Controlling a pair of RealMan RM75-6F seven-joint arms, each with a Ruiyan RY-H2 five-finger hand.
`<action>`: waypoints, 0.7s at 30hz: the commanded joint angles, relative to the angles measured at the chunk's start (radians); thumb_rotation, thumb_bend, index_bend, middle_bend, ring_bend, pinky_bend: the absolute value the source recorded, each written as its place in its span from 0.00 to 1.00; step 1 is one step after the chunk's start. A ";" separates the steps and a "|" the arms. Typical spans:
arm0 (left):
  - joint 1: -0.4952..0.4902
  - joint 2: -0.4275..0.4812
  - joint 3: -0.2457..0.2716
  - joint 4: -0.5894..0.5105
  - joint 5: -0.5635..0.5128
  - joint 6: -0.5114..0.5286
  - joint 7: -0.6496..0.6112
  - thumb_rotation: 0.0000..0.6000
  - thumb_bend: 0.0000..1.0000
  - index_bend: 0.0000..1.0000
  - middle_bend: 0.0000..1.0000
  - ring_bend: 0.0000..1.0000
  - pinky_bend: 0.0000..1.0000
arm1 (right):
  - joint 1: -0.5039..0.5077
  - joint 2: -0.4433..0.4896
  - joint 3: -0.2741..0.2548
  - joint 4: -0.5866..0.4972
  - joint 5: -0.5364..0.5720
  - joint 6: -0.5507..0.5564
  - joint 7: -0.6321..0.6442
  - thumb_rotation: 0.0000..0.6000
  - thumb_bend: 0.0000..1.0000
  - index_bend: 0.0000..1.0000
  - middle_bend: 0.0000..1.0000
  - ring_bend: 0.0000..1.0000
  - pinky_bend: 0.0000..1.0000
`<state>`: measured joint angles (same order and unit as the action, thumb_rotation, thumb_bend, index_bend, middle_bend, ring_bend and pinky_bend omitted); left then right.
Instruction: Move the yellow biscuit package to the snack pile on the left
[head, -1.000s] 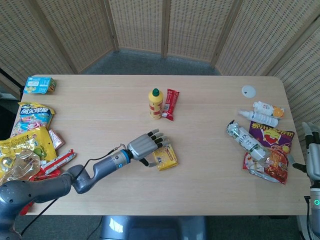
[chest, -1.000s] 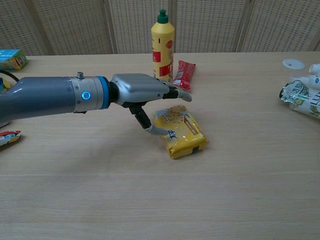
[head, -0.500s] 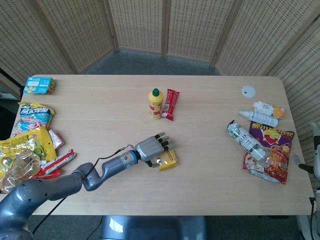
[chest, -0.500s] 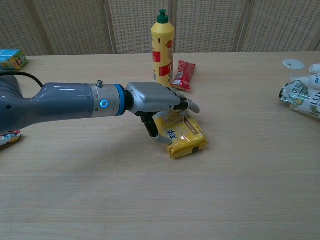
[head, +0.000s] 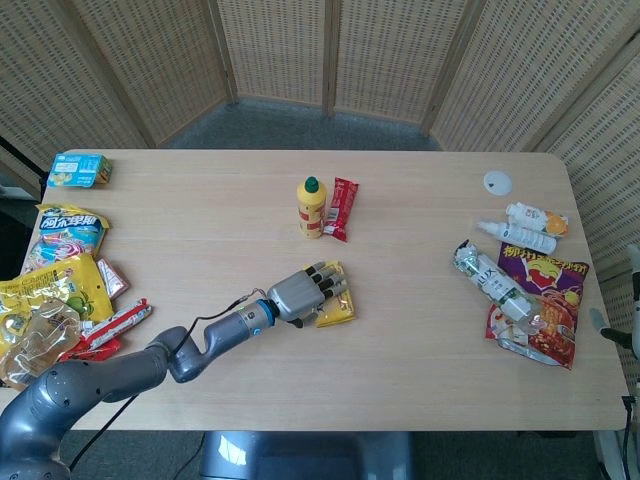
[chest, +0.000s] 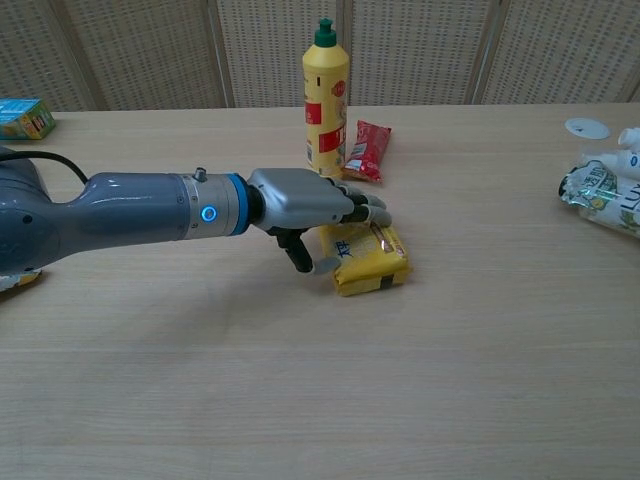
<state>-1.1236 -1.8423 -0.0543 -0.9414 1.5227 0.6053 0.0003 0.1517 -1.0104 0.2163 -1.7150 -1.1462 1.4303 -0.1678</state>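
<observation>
Yellow biscuit package: lying mid-table, tilting up under the left hand, in front of the yellow bottle. Left hand: fingers lying over the package top, thumb pressing its near edge, not closed on it. Snack pile: sitting well apart at the table's left edge.

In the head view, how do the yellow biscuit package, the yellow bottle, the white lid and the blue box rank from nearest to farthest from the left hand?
From the left hand:
1. Yellow biscuit package, under its fingers.
2. Yellow bottle, behind it, mid-table.
3. White lid, far right corner.
4. Blue box, far left corner.
</observation>
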 joint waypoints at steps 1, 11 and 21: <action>-0.002 0.004 0.001 -0.005 -0.004 -0.003 0.009 0.78 0.32 0.00 0.00 0.00 0.00 | 0.001 -0.002 0.000 -0.001 -0.002 0.000 -0.002 1.00 0.27 0.00 0.00 0.00 0.00; -0.008 0.011 -0.013 -0.018 -0.010 0.026 -0.002 0.78 0.31 0.00 0.00 0.00 0.00 | 0.000 -0.002 0.003 -0.001 -0.002 0.004 -0.009 1.00 0.27 0.00 0.00 0.00 0.00; -0.017 0.065 -0.013 -0.059 -0.012 0.024 -0.028 0.78 0.10 0.00 0.00 0.00 0.00 | -0.006 -0.003 0.004 0.001 -0.006 0.010 -0.004 1.00 0.27 0.00 0.00 0.00 0.00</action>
<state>-1.1411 -1.7820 -0.0676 -0.9970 1.5120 0.6282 -0.0267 0.1459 -1.0135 0.2202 -1.7142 -1.1522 1.4405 -0.1722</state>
